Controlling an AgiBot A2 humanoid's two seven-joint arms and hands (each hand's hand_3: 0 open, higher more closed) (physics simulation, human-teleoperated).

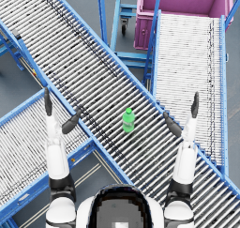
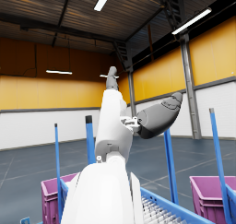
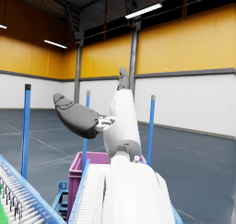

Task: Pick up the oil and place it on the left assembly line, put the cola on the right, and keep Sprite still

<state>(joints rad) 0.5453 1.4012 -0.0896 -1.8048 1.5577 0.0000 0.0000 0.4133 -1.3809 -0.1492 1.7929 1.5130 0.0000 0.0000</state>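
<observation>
Sprite bottle (image 1: 128, 120), green with a green cap, stands upright on the central roller conveyor (image 1: 84, 67), its long axis vertical, between the two raised arms.

Left hand (image 1: 56, 121): fingers spread, thumb angled towards the bottle, nothing held. The left wrist view confirms an empty, open hand (image 2: 124, 121) against the hall ceiling.

Right hand (image 1: 186, 124): likewise spread and empty, as its own view confirms (image 3: 108, 119).

Both hands are well apart from the bottle. It lies inboard of each, and the right hand is somewhat the nearer.

No oil or cola is in view on any line. The left assembly line (image 1: 23, 138) and the right line (image 1: 187, 58) carry nothing visible.

Assessment: this item is the one to be left alone, so no reach is called for. Any inward sweep of the right thumb risks toppling it.
</observation>
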